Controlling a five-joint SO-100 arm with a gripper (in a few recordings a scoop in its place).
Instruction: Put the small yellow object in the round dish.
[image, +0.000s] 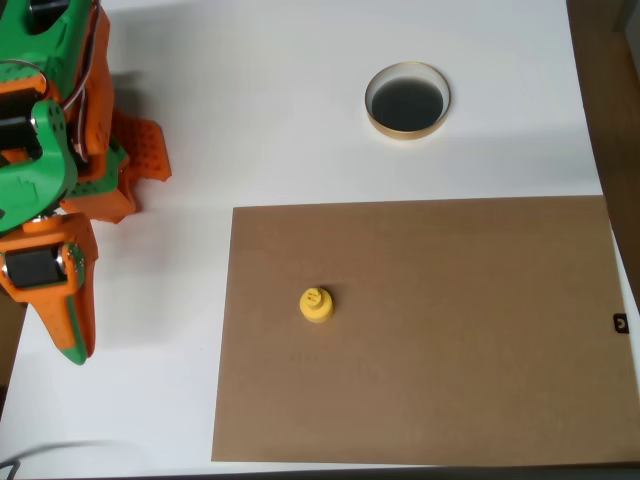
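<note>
An orange-and-green robot claw (72, 335) points down at the left edge of a white desk (260, 120) in the overhead view, holding nothing; it is closed. Well to its right, the small yellow object (317, 305) stands on a brown board (480, 350), apparently staged for pickup. The round dish (407, 100) waits empty beyond the board.
</note>
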